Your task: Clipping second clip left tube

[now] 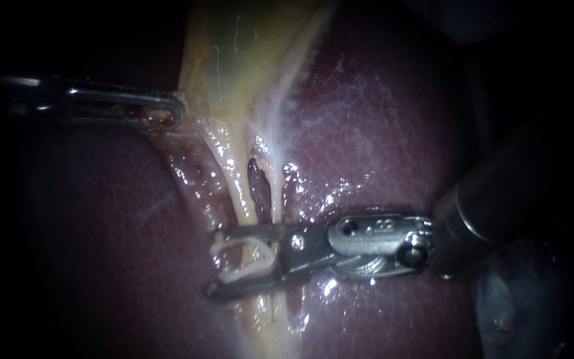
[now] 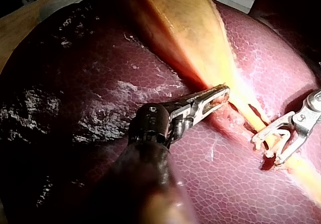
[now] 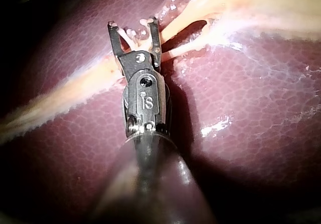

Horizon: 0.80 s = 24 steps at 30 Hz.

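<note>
Room to pass: the dark red mottled liver [image 1: 400, 119] lies bare to the right of the tubes. The slot between the pale left tube [image 1: 237, 186] and its thinner neighbour is narrow. Obstacles: the right instrument [image 1: 214, 261], carrying an open white clip [image 1: 234, 272], straddles the left tube low down. The left instrument [image 1: 179, 110], clamped on the pale yellow gallbladder [image 1: 234, 60], bars the upper left.
</note>
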Each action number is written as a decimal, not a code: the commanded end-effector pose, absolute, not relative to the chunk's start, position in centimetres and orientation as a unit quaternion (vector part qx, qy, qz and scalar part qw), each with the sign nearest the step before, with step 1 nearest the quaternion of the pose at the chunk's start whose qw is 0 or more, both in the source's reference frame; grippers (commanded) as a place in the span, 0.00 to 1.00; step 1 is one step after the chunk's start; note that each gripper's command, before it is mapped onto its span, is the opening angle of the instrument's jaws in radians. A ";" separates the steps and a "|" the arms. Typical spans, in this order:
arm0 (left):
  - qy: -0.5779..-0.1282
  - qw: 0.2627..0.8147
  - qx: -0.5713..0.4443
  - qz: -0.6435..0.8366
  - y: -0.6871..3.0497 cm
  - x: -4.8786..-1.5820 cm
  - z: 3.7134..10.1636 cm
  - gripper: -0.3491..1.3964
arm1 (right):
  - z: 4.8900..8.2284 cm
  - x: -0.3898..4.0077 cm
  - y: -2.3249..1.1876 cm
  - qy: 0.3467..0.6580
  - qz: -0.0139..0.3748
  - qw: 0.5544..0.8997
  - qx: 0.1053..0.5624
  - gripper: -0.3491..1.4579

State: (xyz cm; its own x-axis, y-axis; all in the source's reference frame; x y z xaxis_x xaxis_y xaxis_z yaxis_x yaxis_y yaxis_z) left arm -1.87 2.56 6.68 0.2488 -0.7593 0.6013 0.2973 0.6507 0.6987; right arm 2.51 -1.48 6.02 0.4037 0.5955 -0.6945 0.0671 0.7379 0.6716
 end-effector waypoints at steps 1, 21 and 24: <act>-0.504 0.756 0.229 -0.349 2.56 -1.87 6.68 0.00 | 6.01 2.51 -1.48 0.523 0.173 0.771 0.320 0.47; -0.504 0.757 0.229 -0.348 2.60 -1.79 6.64 0.00 | 5.40 1.89 -1.18 0.527 0.197 0.753 0.341 0.47; -0.504 0.757 0.229 -0.348 2.60 -1.78 6.64 0.00 | 5.47 1.84 -1.17 0.524 0.204 0.751 0.345 0.46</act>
